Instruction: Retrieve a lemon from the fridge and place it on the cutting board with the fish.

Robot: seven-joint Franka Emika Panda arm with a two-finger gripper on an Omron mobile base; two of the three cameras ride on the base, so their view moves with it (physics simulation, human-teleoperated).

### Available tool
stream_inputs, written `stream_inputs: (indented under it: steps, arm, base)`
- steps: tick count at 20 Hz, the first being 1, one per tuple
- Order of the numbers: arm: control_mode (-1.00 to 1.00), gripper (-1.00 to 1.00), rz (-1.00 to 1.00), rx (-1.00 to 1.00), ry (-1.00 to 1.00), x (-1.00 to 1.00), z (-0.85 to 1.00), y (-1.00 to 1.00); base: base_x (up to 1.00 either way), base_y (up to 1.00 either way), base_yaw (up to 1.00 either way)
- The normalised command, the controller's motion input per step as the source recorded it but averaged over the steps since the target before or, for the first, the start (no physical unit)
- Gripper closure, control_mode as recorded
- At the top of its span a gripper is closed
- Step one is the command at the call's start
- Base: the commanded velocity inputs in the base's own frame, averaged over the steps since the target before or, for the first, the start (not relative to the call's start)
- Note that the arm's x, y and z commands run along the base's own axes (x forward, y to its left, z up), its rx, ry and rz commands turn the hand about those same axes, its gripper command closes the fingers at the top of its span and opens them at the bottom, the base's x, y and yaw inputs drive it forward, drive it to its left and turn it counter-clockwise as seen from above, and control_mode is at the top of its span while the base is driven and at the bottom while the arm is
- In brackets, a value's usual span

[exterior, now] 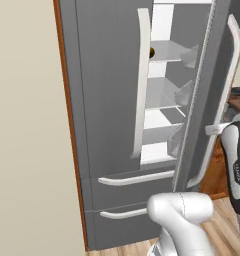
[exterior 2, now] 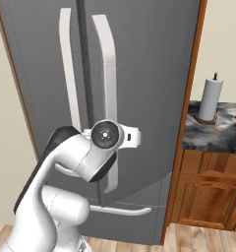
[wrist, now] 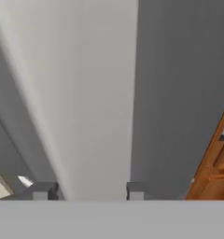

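Hard to make out much inside the tall grey French-door fridge (exterior: 112, 100): right door partly ajar, just a slice of white interior and clear shelves showing, plus a small dull-yellow round bit, maybe the lemon (exterior: 152, 52), peeking past the left door's edge on an upper shelf. Gripper (wrist: 88, 191) reached out level, fingers clamped on the long white curved handle (wrist: 81, 93) of that right door.
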Motion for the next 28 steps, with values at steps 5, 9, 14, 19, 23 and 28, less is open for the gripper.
stream_inputs:
  steps: [5, 9, 14, 19, 23, 28]
  arm:
    - [-1.0, 1.0, 0.0, 0.03, 0.19, -0.58, 0.14, -0.97]
    - [-1.0, 1.0, 0.0, 0.0, 0.09, -0.06, 0.0, -0.58]
    - [-1.0, 1.0, 0.0, 0.0, 0.0, -0.22, 0.0, -0.28]
    - [-1.0, -1.0, 0.0, 0.0, 0.0, -0.37, 0.0, -0.03]
    - [-1.0, -1.0, 0.0, 0.0, 0.0, -0.28, 0.0, -0.01]
    - [-1.0, -1.0, -0.03, 0.0, 0.0, -0.29, 0.07, 0.0]
  base:
    - [0.0, 0.0, 0.0]
    - [0.0, 0.0, 0.0]
    - [0.0, 0.0, 0.0]
    - [0.0, 0.0, 0.0]
    - [0.0, 0.0, 0.0]
    - [0.0, 0.0, 0.0]
